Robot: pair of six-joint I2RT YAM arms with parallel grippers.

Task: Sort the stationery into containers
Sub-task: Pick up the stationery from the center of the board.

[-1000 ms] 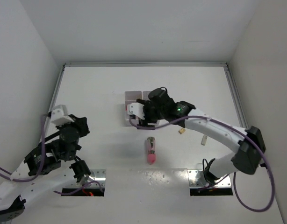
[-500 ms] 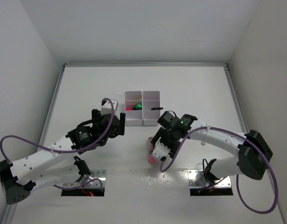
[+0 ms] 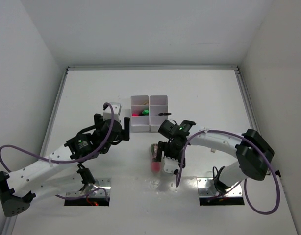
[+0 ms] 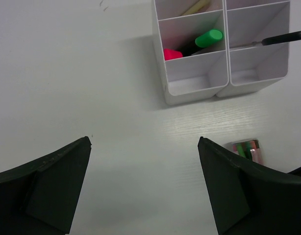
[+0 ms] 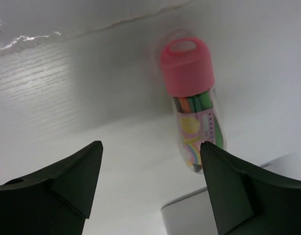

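Note:
The white container tray [image 3: 159, 128] stands mid-table. In the left wrist view one compartment of the tray [image 4: 189, 85] holds a pink highlighter [image 4: 172, 54] and a green one [image 4: 209, 37], a yellow pen [image 4: 197, 6] is behind them, and a slim black-handled tool lies across the right column. A clear tube of pens with a pink cap [image 3: 154, 166] [image 5: 187, 68] lies on the table in front of the tray. My right gripper [image 3: 163, 155] [image 5: 150, 144] is open just beside the tube, whose lower end is by the right finger. My left gripper [image 3: 122, 133] [image 4: 144, 142] is open and empty, left of the tray.
White walls enclose the table on three sides. Two metal base plates [image 3: 99, 183] [image 3: 209, 186] sit at the near edge. Purple cables loop off both arms. The tube's end [image 4: 247, 149] shows by my left gripper's right finger.
My left arm swung in from the far left towards the tray, and its gripper opened. My right arm came back from the tray and lowered beside the tube.

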